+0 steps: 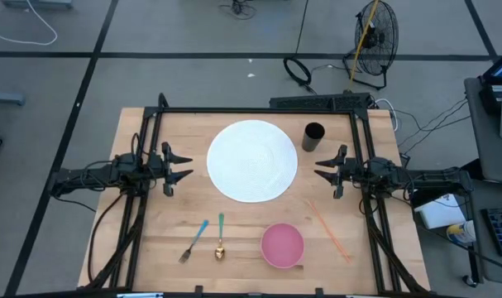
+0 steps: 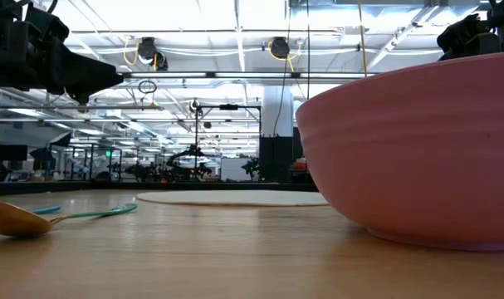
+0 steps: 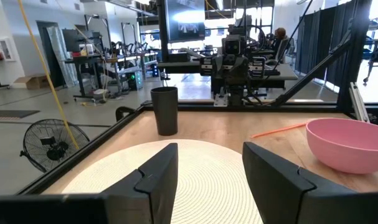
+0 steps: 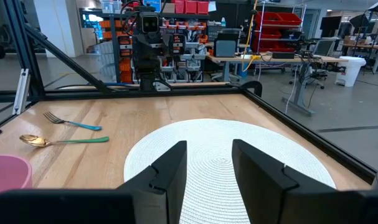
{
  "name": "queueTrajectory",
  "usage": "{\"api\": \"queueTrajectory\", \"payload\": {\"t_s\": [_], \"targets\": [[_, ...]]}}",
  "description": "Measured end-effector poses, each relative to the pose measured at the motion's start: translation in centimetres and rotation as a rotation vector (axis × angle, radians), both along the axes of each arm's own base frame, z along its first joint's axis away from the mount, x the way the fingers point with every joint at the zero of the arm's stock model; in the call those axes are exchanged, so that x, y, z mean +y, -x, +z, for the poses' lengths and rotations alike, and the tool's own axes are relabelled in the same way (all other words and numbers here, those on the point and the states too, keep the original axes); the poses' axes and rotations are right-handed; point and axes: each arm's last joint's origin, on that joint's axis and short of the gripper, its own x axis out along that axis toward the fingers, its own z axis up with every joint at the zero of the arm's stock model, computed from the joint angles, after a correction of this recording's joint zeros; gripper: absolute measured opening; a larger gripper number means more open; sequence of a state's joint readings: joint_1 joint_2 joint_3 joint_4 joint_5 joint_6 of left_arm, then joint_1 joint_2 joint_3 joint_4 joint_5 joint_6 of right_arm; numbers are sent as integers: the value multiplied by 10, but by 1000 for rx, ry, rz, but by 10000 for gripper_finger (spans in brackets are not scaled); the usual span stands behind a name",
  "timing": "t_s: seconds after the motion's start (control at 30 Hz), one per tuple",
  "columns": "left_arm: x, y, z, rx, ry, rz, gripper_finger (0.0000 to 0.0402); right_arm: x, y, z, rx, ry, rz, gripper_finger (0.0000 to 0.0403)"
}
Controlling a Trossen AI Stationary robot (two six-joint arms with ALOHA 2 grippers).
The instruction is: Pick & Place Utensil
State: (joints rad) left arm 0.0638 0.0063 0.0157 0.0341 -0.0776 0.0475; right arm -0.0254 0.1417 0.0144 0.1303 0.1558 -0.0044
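A gold spoon with a green handle (image 1: 220,237) lies flat near the table's near edge; it also shows in the right wrist view (image 4: 58,140) and the low view (image 2: 36,218). Left of it lies a fork with a blue handle (image 1: 193,241) (image 4: 70,121). A pair of orange chopsticks (image 1: 328,231) lies toward the near right. My left gripper (image 1: 179,166) (image 3: 204,177) hovers open at the table's left side, above the wood, facing the white round placemat (image 1: 252,160). My right gripper (image 1: 323,168) (image 4: 208,168) hovers open at the right side, facing the same mat.
A pink bowl (image 1: 282,245) (image 3: 347,143) stands near the near edge, right of the spoon. A black cup (image 1: 313,136) (image 3: 165,110) stands at the far right of the mat. A dark frame (image 1: 259,110) borders the table's far and side edges.
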Motion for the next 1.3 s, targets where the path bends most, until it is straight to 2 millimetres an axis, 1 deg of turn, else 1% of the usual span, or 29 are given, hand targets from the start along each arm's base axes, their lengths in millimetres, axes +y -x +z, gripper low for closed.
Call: {"api": "queueTrajectory", "payload": {"t_s": [0.1,0.2,0.3,0.4,0.47,0.53,0.67,0.9,1.03,1.13,1.3], "targets": [[0,0,0,-10,10,-1,186,0,0,1,-6,-3,0,125],[0,0,6,-74,61,-5,186,0,0,4,-57,-105,1,125],[0,1,11,-146,187,-22,186,0,0,9,-132,-217,7,125],[0,2,15,-207,336,-49,186,0,1,16,-217,-288,21,125],[0,2,17,-238,389,-54,186,0,2,19,-249,-299,26,125],[1,3,19,-267,405,-35,186,0,2,20,-264,-306,28,125],[2,3,19,-269,385,10,186,0,2,20,-263,-286,26,125],[2,2,15,-247,465,15,186,0,1,18,-230,-205,17,125],[2,2,13,-209,427,20,186,0,2,21,-244,-144,11,125],[2,1,9,-158,368,42,186,0,2,23,-265,-141,14,125],[2,1,5,-130,447,48,186,1,2,25,-273,-111,62,125]]}}
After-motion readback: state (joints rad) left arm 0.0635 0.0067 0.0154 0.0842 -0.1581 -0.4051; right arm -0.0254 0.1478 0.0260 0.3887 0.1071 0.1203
